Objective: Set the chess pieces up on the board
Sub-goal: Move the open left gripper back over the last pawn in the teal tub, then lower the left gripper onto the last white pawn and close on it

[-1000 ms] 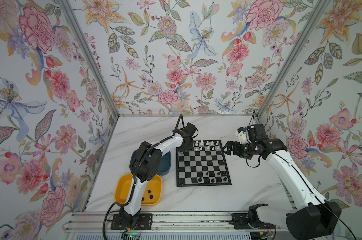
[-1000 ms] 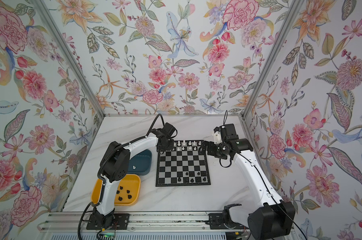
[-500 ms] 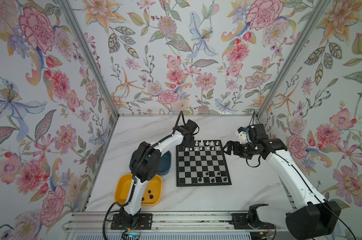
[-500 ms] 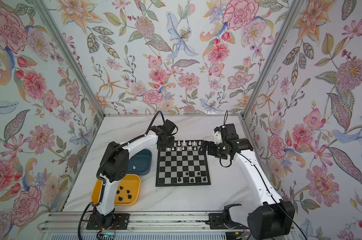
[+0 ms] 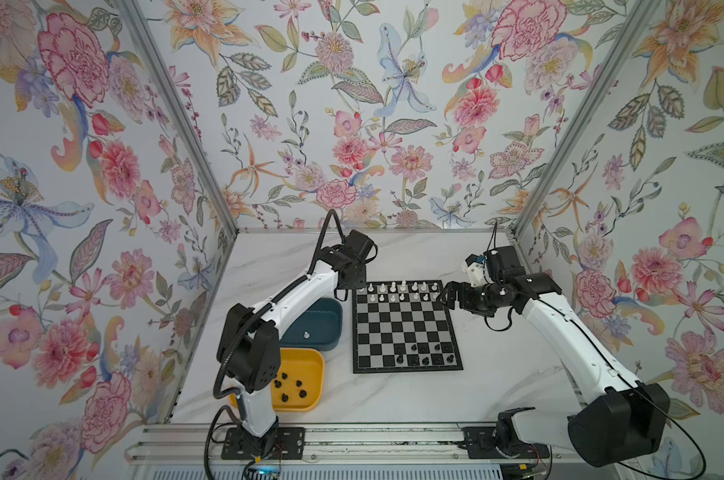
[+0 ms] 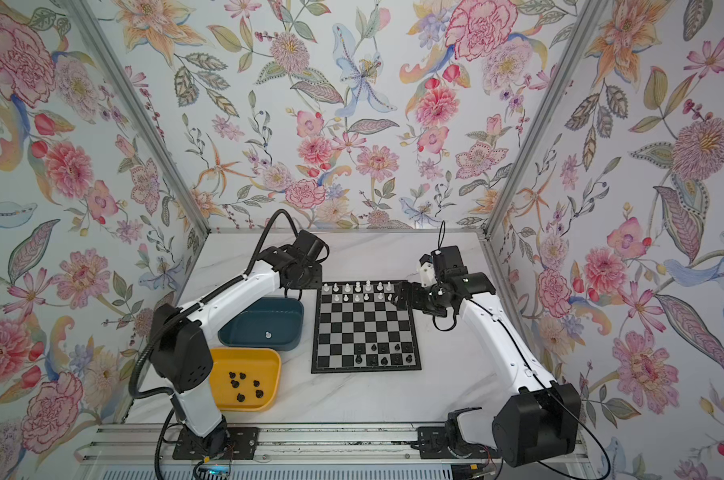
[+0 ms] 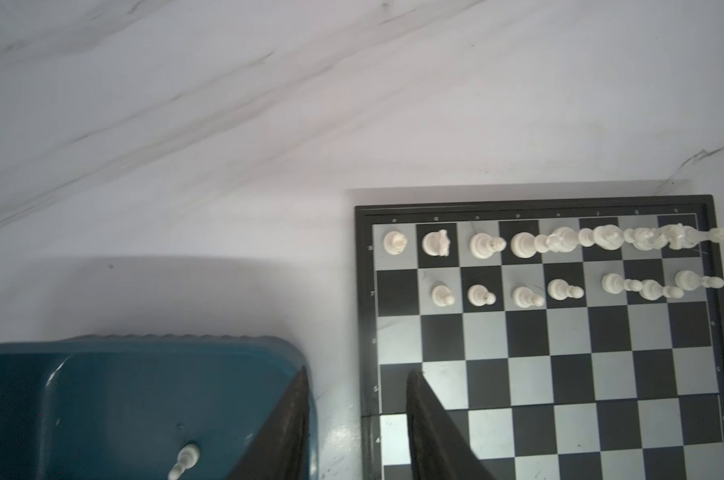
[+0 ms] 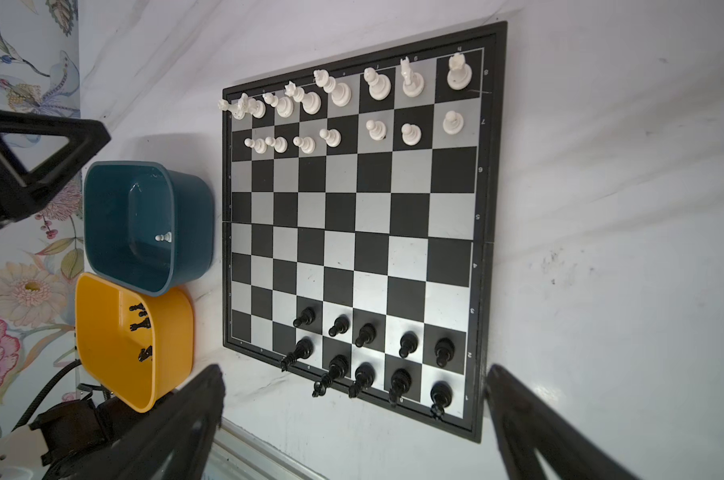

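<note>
The board lies flat mid-table. White chess pieces fill its two far rows but for the left square of the second, and black chess pieces stand in part of its two near rows. In the left wrist view my left gripper hangs open over the gap between the board's left edge and the teal tray, with nothing between its fingers. One white pawn lies in that tray. My right gripper hovers wide open and empty at the board's far right corner.
A yellow tray with several black pieces sits in front of the teal tray, left of the board. Flowered walls close in the left, back and right. A metal rail runs along the front edge.
My left gripper has widened its jaws and drawn a little to the left, off the board's far left corner. The right arm has moved slightly to the left.
</note>
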